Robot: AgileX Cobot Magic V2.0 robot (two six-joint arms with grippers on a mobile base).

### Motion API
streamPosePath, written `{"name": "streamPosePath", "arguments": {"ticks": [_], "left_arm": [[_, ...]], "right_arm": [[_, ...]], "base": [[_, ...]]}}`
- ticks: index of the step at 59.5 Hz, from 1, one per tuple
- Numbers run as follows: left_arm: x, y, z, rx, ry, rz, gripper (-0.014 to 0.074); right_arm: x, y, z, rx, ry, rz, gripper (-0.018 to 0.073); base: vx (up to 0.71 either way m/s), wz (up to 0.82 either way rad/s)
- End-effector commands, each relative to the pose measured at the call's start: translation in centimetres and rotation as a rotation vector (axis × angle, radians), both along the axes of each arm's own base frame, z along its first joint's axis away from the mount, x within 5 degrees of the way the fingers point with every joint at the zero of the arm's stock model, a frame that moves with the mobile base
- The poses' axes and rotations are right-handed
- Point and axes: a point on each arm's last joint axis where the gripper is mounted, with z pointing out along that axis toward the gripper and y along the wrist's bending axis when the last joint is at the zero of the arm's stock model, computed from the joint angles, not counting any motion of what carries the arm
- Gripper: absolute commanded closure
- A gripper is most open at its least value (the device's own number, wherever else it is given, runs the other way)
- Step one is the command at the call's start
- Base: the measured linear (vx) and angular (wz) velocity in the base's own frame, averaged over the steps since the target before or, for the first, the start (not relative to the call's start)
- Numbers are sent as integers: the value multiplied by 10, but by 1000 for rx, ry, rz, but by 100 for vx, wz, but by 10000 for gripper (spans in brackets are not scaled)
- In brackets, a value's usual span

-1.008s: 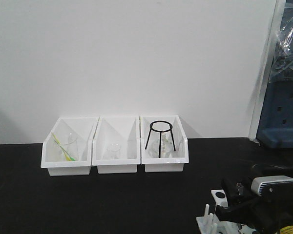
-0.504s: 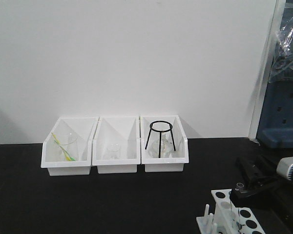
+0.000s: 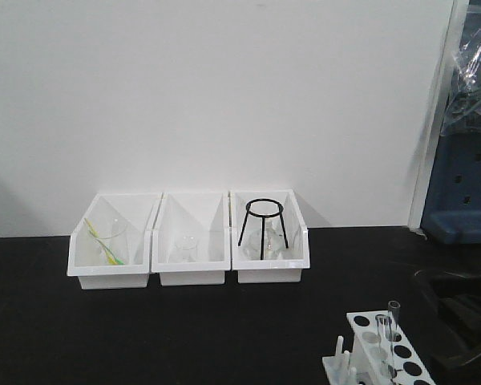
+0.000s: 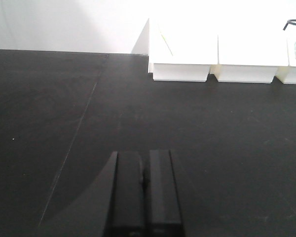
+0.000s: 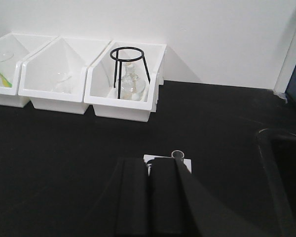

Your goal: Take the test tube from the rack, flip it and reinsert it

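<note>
White rack (image 3: 382,346) – clear test tube (image 3: 392,333); white bins (image 3: 189,241), black tripod (image 3: 263,227) – black table (image 3: 184,329).

Obstacles: three bins (image 3: 189,241) along the wall; rack (image 3: 382,354) with upright tube (image 3: 392,337) front right. Open black tabletop (image 3: 184,337) between and leftward.

Three white bins (image 3: 189,250) hold glassware; a black tripod (image 3: 263,227) stands in one.

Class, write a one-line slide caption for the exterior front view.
Test tube standing upright in the white rack, three white bins behind on a black table.
</note>
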Motion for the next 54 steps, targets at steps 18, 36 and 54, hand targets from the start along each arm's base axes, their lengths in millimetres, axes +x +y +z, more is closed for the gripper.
{"name": "streamPosePath", "arguments": {"ticks": [18, 36, 54], "left_arm": [[0, -1, 7, -1, -88, -12, 603], [0, -1, 7, -1, -88, -12, 603], [0, -1, 7, -1, -88, -12, 603]], "right_arm": [[-8, -2, 26, 13, -119, 5, 571], [-9, -2, 25, 12, -112, 4, 571], [-23, -5, 33, 23, -156, 3, 571]], "base": [[0, 0], [0, 0], [0, 0]]}}
